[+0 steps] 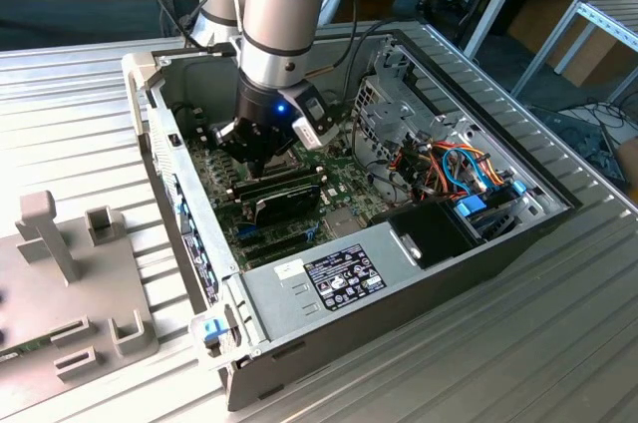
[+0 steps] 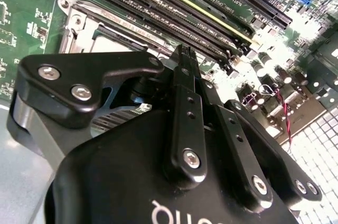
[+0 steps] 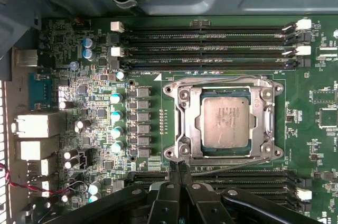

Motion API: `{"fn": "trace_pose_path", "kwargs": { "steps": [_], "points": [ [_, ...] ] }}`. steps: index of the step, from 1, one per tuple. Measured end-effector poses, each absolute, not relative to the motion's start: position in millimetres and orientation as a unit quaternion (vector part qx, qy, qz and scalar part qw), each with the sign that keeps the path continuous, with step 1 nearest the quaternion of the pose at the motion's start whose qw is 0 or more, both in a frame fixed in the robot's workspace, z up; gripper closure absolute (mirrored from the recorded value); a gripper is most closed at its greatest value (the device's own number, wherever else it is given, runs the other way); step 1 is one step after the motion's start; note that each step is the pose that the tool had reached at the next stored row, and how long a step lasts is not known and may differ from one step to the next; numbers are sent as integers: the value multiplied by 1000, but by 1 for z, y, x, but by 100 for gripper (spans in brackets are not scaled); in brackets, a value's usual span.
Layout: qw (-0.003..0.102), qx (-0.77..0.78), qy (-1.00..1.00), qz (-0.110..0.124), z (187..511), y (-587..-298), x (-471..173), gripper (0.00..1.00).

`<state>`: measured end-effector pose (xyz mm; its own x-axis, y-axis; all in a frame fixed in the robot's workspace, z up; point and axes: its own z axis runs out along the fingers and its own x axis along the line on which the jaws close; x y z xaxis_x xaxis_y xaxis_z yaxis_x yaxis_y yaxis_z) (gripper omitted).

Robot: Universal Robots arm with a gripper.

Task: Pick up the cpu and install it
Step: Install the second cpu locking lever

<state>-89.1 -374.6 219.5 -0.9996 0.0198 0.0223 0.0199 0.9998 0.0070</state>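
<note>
First wrist view: gripper [image 3: 181,174] fingers together, empty, near cpu [image 3: 226,122] seated in socket [image 3: 182,123].

The cpu [image 3: 226,122] has a dull silver-grey metal top, matt and faintly marked. The frame [image 3: 182,123] around it is bare bright metal with a smooth sheen. The circuit board [image 3: 158,129] is glossy green. The gripper [image 3: 180,174] is black, smooth and half-glossy, with shiny steel screws [image 2: 191,158]. The computer case [image 1: 299,288] is grey sheet metal, matt. The table [image 1: 518,343] under it is ribbed pale metal with a brushed look.
</note>
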Motion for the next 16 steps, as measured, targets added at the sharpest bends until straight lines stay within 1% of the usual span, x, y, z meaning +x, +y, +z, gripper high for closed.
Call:
{"fn": "trace_pose_path", "kwargs": {
  "steps": [16],
  "points": [
    [11, -10, -1000, -4, 209, -373, -90, 89]
  ]
}}
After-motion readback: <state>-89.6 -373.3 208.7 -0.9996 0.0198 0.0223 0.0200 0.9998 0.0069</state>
